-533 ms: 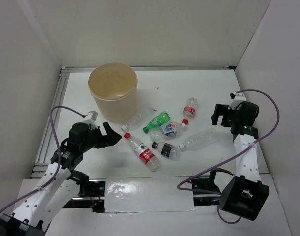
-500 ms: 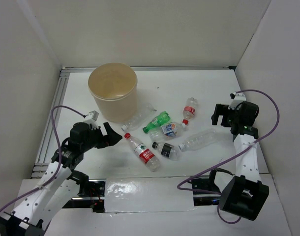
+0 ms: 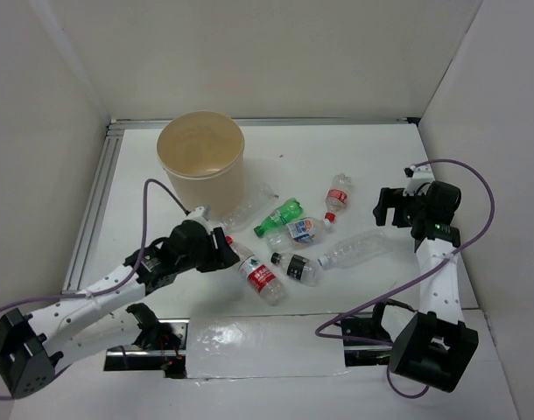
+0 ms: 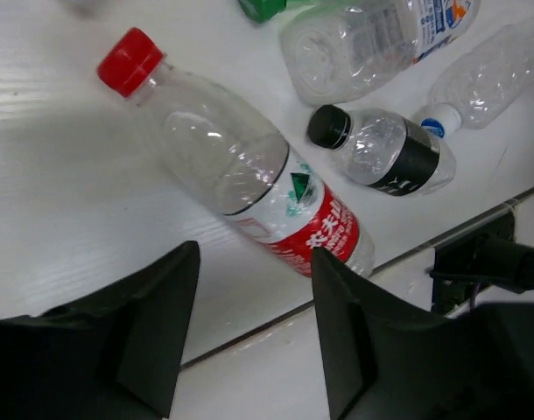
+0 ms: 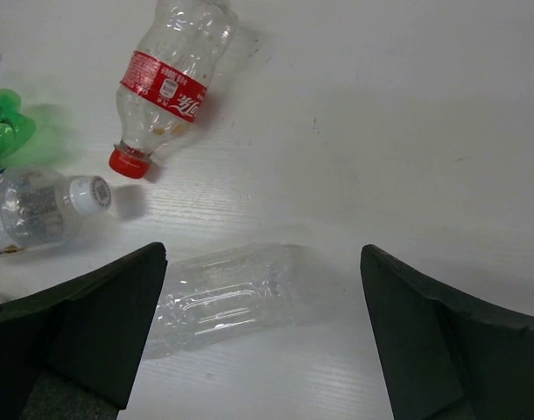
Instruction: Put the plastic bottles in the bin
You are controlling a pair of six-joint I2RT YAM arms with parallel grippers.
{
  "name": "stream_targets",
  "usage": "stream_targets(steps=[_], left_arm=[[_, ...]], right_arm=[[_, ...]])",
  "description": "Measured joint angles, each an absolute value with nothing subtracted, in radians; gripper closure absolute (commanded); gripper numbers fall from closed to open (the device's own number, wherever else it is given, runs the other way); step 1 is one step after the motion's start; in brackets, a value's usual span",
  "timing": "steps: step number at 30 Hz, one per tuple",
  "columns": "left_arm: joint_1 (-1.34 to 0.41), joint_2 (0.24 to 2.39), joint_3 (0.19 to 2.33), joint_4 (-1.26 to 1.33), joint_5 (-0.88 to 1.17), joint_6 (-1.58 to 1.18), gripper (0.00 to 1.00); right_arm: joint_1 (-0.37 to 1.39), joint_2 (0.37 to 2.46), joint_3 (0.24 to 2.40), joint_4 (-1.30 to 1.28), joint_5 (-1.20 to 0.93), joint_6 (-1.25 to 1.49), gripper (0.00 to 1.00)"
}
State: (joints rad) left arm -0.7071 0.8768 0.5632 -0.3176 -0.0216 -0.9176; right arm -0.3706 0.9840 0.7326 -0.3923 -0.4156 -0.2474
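Observation:
The tan bin (image 3: 201,166) stands at the back left. Several plastic bottles lie to its right: a clear one (image 3: 247,208) by the bin, a green one (image 3: 282,215), a blue-labelled one (image 3: 302,229), a red-labelled one (image 3: 338,199), a long clear one (image 3: 354,249), a black-capped one (image 3: 295,267) and a red-capped one (image 3: 260,276). My left gripper (image 3: 230,254) is open and empty, low at the red-capped bottle's (image 4: 249,188) cap end. My right gripper (image 5: 263,254) is wide open over the long clear bottle (image 5: 223,297).
White walls close in the table on three sides, and an aluminium rail (image 3: 92,219) runs along the left edge. A metal strip (image 3: 249,341) and the arm bases lie along the near edge. Purple cables loop from both arms.
My left arm has swung right and lower, from beside the bin to the red-capped bottle. The right arm has barely moved, and the bottles lie as before.

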Motion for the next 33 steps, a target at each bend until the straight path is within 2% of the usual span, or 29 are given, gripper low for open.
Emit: stream_targets(steps=[1, 2, 3, 4, 5, 6, 7, 8, 15, 23, 25, 28, 29, 30, 33], left_arm=[[-0.752, 0.898, 0.581, -0.323, -0.058, -0.946, 0.40], [-0.801, 0.919, 0.601, -0.328, -0.105, -0.984, 0.40], [-0.841, 0.938, 0.617, -0.333, -0.134, -1.017, 0.29], [-0.883, 0.957, 0.632, -0.340, -0.168, -1.050, 0.22], [-0.934, 0.979, 0.649, -0.353, -0.214, -1.095, 0.17], [-0.973, 1.006, 0.668, -0.371, -0.251, -1.140, 0.11], [-1.013, 1.043, 0.698, -0.402, -0.289, -1.191, 0.03], [-1.047, 1.083, 0.726, -0.425, -0.319, -1.230, 0.00], [-1.177, 1.400, 0.936, -0.585, -0.442, -1.515, 0.00], [-1.180, 1.506, 0.942, -0.617, -0.475, -1.655, 0.00], [-1.180, 1.525, 0.937, -0.603, -0.476, -1.665, 0.02], [-1.180, 1.552, 0.924, -0.579, -0.477, -1.683, 0.13], [-1.180, 1.562, 0.922, -0.572, -0.477, -1.685, 0.19], [-1.181, 1.570, 0.921, -0.567, -0.478, -1.688, 0.32], [-1.186, 1.579, 0.920, -0.549, -0.487, -1.705, 0.47]], right_arm=[[-0.371, 0.984, 0.733, -0.397, -0.427, -0.256, 0.18], [-0.372, 0.984, 0.733, -0.401, -0.437, -0.269, 0.39], [-0.372, 0.984, 0.733, -0.406, -0.448, -0.282, 0.38], [-0.373, 0.984, 0.733, -0.411, -0.458, -0.280, 0.32], [-0.373, 0.984, 0.733, -0.415, -0.465, -0.283, 0.21], [-0.373, 0.984, 0.733, -0.417, -0.470, -0.284, 0.00], [-0.373, 0.984, 0.733, -0.420, -0.474, -0.283, 0.00], [-0.373, 0.984, 0.733, -0.421, -0.477, -0.292, 0.00], [-0.373, 0.984, 0.733, -0.426, -0.490, -0.301, 0.00], [-0.373, 0.984, 0.733, -0.429, -0.511, -0.301, 0.00], [-0.373, 0.984, 0.733, -0.430, -0.518, -0.303, 0.00], [-0.373, 0.984, 0.733, -0.435, -0.532, -0.309, 0.00], [-0.373, 0.985, 0.733, -0.436, -0.537, -0.310, 0.00], [-0.373, 0.986, 0.733, -0.437, -0.541, -0.312, 0.00], [-0.373, 0.992, 0.733, -0.441, -0.556, -0.316, 0.00]])
